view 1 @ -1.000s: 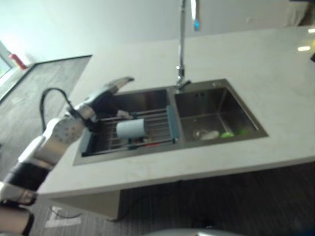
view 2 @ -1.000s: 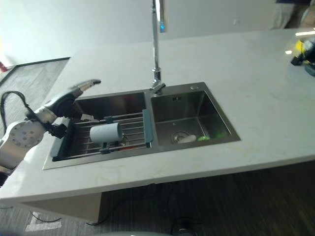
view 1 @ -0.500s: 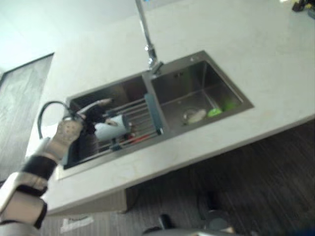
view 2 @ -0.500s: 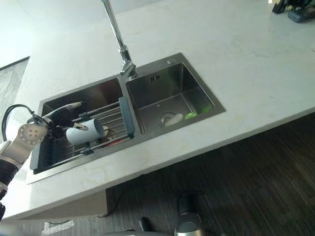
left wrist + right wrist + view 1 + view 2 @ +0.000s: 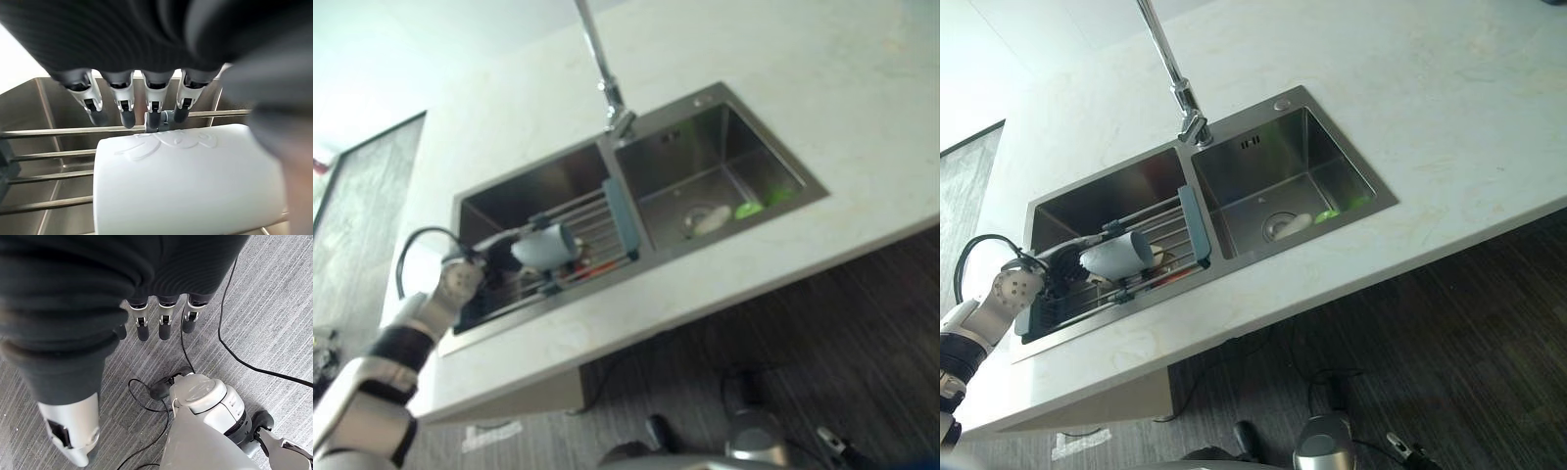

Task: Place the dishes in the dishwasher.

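Observation:
A white mug [image 5: 545,245] lies on its side on the drying rack [image 5: 592,223] that spans the left basin of the sink. My left hand [image 5: 499,262] reaches in from the left. Its straight fingers [image 5: 124,105] with their dark tips stretch along the mug's far side, while the thumb stands off to one side. The hand is open and I cannot tell whether it touches the mug. My right hand [image 5: 164,325] hangs over the grey floor with relaxed fingers and holds nothing.
The rack has blue-grey end pieces [image 5: 619,213], and something red lies under its rails. In the right basin [image 5: 1283,171] a white item [image 5: 710,220] and a green item [image 5: 749,209] lie by the drain. A tall tap [image 5: 602,69] stands behind the sink in the pale counter [image 5: 862,117].
The camera has shifted. My left hand has moved down from above the left end of the rack to the mug.

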You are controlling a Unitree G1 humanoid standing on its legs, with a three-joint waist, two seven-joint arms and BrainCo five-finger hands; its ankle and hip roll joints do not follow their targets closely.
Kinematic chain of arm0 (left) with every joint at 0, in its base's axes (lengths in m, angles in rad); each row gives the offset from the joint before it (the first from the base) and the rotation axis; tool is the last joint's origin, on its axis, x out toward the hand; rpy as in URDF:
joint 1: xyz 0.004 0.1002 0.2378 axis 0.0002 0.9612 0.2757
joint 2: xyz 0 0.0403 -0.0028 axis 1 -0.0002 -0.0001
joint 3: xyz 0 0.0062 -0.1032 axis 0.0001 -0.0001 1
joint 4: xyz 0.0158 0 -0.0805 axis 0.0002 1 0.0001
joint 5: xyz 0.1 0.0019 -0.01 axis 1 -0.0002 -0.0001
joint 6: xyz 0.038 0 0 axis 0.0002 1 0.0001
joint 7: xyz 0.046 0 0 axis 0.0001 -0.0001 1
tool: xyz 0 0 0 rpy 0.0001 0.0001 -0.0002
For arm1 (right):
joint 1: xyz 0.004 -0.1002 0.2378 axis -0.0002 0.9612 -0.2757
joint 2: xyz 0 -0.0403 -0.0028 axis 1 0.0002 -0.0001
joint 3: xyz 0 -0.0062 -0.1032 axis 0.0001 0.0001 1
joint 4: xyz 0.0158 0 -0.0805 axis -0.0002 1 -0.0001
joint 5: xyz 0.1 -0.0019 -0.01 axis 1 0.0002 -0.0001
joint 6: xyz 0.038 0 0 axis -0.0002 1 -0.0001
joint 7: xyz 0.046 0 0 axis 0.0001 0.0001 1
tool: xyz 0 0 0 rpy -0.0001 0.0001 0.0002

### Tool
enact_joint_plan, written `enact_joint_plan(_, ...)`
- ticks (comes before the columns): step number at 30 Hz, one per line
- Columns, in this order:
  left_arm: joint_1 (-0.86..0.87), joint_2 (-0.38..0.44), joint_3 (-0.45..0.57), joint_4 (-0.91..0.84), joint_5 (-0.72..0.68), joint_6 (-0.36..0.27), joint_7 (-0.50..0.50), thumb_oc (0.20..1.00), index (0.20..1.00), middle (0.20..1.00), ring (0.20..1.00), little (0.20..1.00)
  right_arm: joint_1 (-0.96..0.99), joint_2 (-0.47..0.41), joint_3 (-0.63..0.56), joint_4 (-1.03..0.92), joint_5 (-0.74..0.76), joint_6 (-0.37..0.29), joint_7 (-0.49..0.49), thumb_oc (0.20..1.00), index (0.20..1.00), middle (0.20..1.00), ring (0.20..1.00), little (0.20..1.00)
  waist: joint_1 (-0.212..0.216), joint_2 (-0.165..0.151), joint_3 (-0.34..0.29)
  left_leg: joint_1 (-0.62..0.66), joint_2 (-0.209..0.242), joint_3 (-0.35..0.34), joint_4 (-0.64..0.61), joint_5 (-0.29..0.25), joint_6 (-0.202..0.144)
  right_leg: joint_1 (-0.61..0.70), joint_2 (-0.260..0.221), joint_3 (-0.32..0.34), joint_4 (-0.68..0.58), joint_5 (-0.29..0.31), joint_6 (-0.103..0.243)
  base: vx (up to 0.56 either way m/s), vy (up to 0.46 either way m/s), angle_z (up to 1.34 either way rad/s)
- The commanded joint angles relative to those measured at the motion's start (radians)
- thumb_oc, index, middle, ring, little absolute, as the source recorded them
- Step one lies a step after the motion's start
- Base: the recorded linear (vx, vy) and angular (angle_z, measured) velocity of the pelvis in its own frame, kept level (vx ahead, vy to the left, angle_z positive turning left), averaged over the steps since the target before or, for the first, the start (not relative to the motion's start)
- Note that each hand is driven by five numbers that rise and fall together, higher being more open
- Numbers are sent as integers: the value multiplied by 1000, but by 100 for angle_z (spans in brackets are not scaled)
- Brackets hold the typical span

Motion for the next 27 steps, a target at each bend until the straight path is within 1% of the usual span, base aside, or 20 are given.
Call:
enact_joint_plan(1,-65,31,15,24,18,-16,51,1000,1000,1000,1000,1000,15,-2,-5,-2,31,-12,-9,1000,1000,1000,1000,1000,-27,-38,-10,-48,-36,-75,9,-27,14,26,-15,10,54,-93,53,0,0,0)
enact_joint_plan(3,-71,28,12,32,9,-13,63,1000,1000,1000,1000,1000,12,-3,-6,-2,34,-13,-8,1000,1000,1000,1000,1000,-29,-38,-4,-52,-36,-74,9,-26,14,21,-16,12,56,-92,53,0,0,0)
enact_joint_plan(6,-87,23,19,51,-4,-5,113,1000,1000,1000,1000,1000,8,-3,0,-9,33,-8,-9,1000,1000,1000,1000,1000,-32,-45,15,-63,-36,-74,9,-21,16,4,-15,19,65,-91,52,0,0,0)
enact_joint_plan(7,-90,25,22,53,-6,-6,110,1000,1000,1000,1000,1000,8,-1,1,-12,33,-6,-12,1000,1000,1000,1000,1000,-33,-47,19,-65,-35,-74,9,-21,16,1,-15,20,67,-91,52,0,0,0)
enact_joint_plan(9,-95,22,25,59,7,-10,113,1000,1000,1000,1000,1000,10,4,4,-15,35,-6,-14,1000,1000,1000,1000,1000,-34,-52,26,-69,-33,-75,9,-19,16,-7,-13,23,70,-89,52,0,-16,0)
enact_joint_plan(11,-95,17,23,70,16,-19,158,1000,1000,1000,1000,1000,12,6,5,-18,37,-8,-12,1000,1000,1000,1000,1000,-35,-58,32,-74,-30,-76,9,-16,15,-12,-11,24,72,-88,51,9,-15,0)
enact_joint_plan(13,-100,11,27,74,24,-16,164,1000,1000,1000,1000,1000,10,8,11,-30,40,-11,-16,1000,1000,1000,1000,1000,-37,-63,40,-80,-28,-76,9,-14,16,-22,-8,29,76,-89,49,0,0,0)
enact_joint_plan(18,-164,11,-7,105,33,4,159,1000,1000,1000,1000,1000,-20,-11,31,-83,84,-23,-24,1000,1000,1000,1000,1000,-49,-67,92,-127,-24,-88,12,1,14,-79,3,57,97,-88,39,-79,5,0)
enact_joint_plan(21,-198,18,-49,123,54,25,108,1000,1000,1000,1000,1000,-33,-29,32,-111,109,-16,-31,1000,1000,1000,1000,1000,-63,-59,130,-150,-28,-100,13,7,12,-109,9,78,105,-86,36,-69,51,1)
enact_joint_plan(23,-210,22,-65,133,31,16,96,1000,1000,1000,1000,1000,-35,-35,30,-118,116,-18,-28,1000,1000,1000,1000,1000,-67,-57,145,-159,-30,-104,14,8,13,-120,10,85,107,-84,35,-39,31,4)
enact_joint_plan(26,-237,18,-90,131,18,18,79,1000,1000,1000,1000,1000,-35,-37,35,-137,126,-23,-28,1000,1000,1000,1000,1000,-73,-60,163,-172,-33,-108,17,9,14,-136,9,92,110,-80,35,-48,16,2)
enact_joint_plan(27,-248,17,-100,130,36,19,74,1000,1000,1000,1000,1000,-35,-36,38,-144,131,-25,-28,1000,1000,1000,1000,1000,-75,-62,168,-176,-34,-110,18,8,15,-141,10,96,110,-78,36,-56,-3,3)
